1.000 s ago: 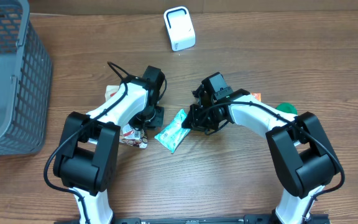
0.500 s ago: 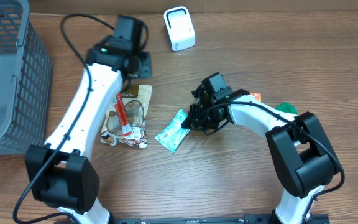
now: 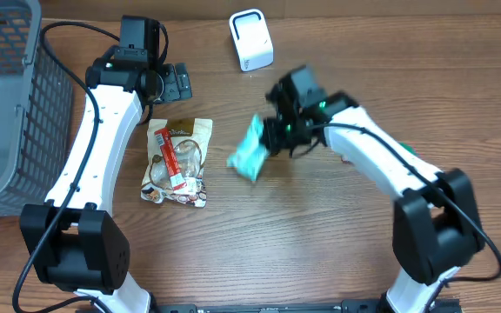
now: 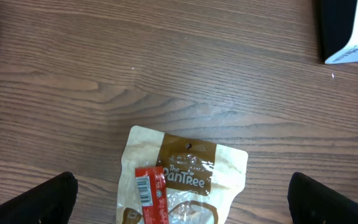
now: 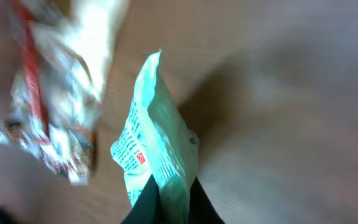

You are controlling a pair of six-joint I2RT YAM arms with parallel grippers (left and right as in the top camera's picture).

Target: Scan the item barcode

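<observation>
teal packet [image 3: 249, 149] is the item i take to be up for scanning. it hangs below the white scanner [image 3: 250, 39], pinched in my right gripper [image 3: 270, 137].

far left of the scanner stands the grey basket [image 3: 46, 113], with neither of my arms at it. my left gripper [image 3: 178, 83] sits left of the scanner and a little lower, its jaws spread wide and holding nothing. further below and left of the scanner, the brown snack pouch [image 3: 177, 161] lies flat on the table [image 3: 320, 261], apart from those fingers.

almost straight below the scanner, my right gripper is clamped on the packet's right edge. the packet looks clear of the table and tilted. its printed face is blurred in the wrist view, so i cannot find the barcode.

as i judge it, the pick-up is done, but the scan is not. the packet is well apart from the scanner. what is left is to carry it up, turn the barcoded face toward the scanner and hold it steady.
</observation>
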